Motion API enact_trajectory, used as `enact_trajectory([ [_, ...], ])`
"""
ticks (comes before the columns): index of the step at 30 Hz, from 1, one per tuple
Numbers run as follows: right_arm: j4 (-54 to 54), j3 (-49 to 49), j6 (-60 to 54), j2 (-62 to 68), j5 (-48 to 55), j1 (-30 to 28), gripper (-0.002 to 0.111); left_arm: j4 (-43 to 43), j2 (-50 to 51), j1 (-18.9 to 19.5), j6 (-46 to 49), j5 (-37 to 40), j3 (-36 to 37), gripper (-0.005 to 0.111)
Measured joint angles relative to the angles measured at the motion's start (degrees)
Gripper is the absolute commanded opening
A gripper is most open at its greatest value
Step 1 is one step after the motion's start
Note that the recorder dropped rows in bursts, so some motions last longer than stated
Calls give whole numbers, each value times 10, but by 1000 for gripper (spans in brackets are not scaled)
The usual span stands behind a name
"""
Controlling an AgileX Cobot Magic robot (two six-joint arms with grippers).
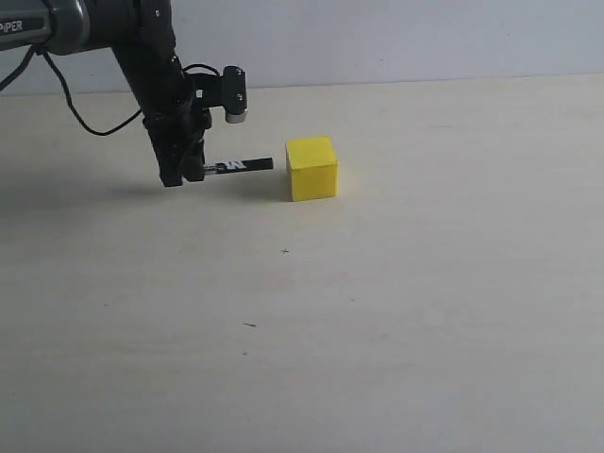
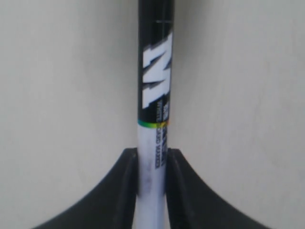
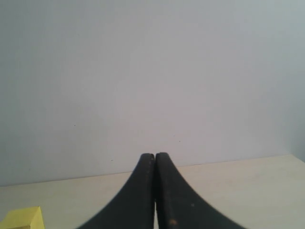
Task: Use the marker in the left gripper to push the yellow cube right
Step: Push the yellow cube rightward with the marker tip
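The left gripper [image 1: 186, 173], jaws clamped on the marker [image 1: 241, 165], points its tip just short of the yellow cube [image 1: 311, 168] on the table [image 1: 396, 330]; an off-centre push could spin the cube aside.

Pale wooden tabletop [image 1: 425, 330], plain white wall [image 1: 396, 38] behind, soft even light
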Motion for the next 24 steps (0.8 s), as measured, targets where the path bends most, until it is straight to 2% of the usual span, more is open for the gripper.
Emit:
enact_trajectory([
  [8,0,0,0,0,0,0,0,-10,11,-49,0,-72,-2,0],
  [17,2,0,0,0,0,0,0,11,16,-31,-29,-52,-3,0],
  [24,2,0,0,0,0,0,0,15,20,-34,-32,-46,-14,0],
])
